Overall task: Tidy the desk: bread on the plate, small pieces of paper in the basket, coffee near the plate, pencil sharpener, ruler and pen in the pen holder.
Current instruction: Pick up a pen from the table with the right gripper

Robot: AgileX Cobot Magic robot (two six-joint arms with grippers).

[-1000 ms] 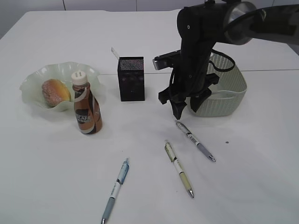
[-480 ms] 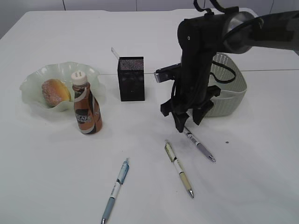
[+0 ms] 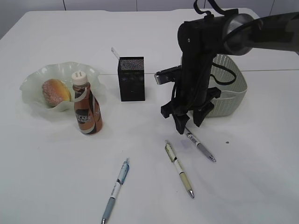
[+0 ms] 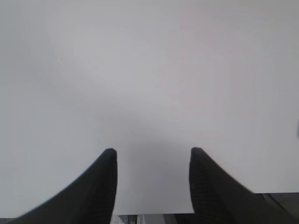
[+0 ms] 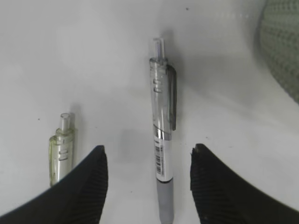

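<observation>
My right gripper [image 3: 188,124] hangs open just above the desk [image 3: 243,177], its jaws astride the clear grey-grip pen [image 3: 200,145]. In the right wrist view that pen [image 5: 161,135] lies lengthwise between the fingers of the gripper [image 5: 148,158], untouched. A yellow-green pen [image 3: 178,168] and a blue pen [image 3: 116,189] lie nearer the front. The bread [image 3: 55,91] sits on the plate [image 3: 35,77], with the coffee [image 3: 87,109] beside it. The ruler [image 3: 114,52] leans out of the pen holder [image 3: 131,79]. My left gripper [image 4: 152,154] is open over bare desk. Sharpener and paper pieces are out of view.
The basket [image 3: 229,91] stands right behind my right arm, and its mesh wall [image 5: 282,42] shows at the right wrist view's upper right. The yellow-green pen's clear end [image 5: 60,149] lies just left of the left finger.
My right gripper has come down and slightly forward, from in front of the basket to straddle the grey-grip pen's upper end. Nothing else has moved.
</observation>
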